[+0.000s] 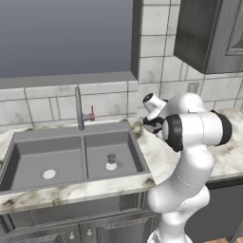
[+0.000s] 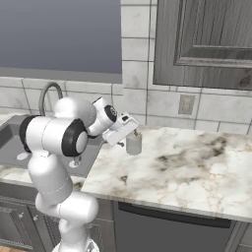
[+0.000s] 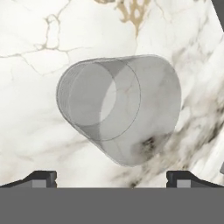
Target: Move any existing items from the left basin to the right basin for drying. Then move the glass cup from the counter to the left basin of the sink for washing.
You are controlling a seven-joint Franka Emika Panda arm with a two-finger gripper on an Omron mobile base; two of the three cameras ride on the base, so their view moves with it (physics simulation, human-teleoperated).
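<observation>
The glass cup point(image 3: 120, 107) stands upright on the counter point(image 2: 197, 162), just right of the sink point(image 1: 28, 137), and carries no label or print that can be read. The gripper point(image 3: 111, 178) hangs above it with its fingers point(image 3: 41, 178) spread wide apart, the tumbler still out in front of them, holding nothing. A small dark grey piece point(image 1: 111, 159) stands in the right basin point(image 1: 128, 152) by the drain; the left basin point(image 1: 28, 156) shows its pale drain. The faucet point(image 1: 79, 111) rises behind the basins with red and blue taps point(image 1: 89, 116) beside it, unmarked.
</observation>
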